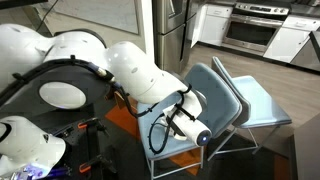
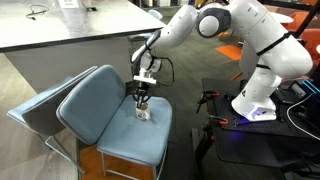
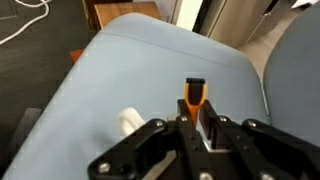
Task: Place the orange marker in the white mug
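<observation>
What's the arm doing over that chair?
The claw is shut on the orange marker and hangs low over the blue chair seat. The white mug stands on the seat, and in the wrist view it is right under the claw. The marker is not in the mug yet.

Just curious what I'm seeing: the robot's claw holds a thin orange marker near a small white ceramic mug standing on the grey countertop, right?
Not quite: the small white ceramic mug stands on the padded blue chair seat, not the countertop, as an exterior view shows. The gripper does hold the thin orange marker near it.
</observation>
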Motion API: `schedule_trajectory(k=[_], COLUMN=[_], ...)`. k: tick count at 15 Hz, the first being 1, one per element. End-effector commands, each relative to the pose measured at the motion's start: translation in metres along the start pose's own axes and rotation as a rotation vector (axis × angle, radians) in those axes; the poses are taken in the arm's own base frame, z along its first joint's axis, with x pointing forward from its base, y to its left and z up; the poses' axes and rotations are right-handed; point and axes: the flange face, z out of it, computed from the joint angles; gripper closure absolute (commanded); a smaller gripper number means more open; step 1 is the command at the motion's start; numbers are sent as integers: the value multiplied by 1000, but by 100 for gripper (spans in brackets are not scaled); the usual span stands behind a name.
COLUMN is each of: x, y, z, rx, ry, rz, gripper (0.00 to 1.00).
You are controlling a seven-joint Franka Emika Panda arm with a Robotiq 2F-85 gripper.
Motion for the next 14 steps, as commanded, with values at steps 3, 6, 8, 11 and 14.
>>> schedule_trajectory(k=[3,6,8,11,14], x=[15,10,0,-22,-48], y=[-7,-12,-16,-23,-26], z=[3,2,3,12,22], rx=[28,36,31,13,-16], ry=[2,79,156,261,341], rz=[45,66,92,106,109], gripper=[49,27,12,0,0])
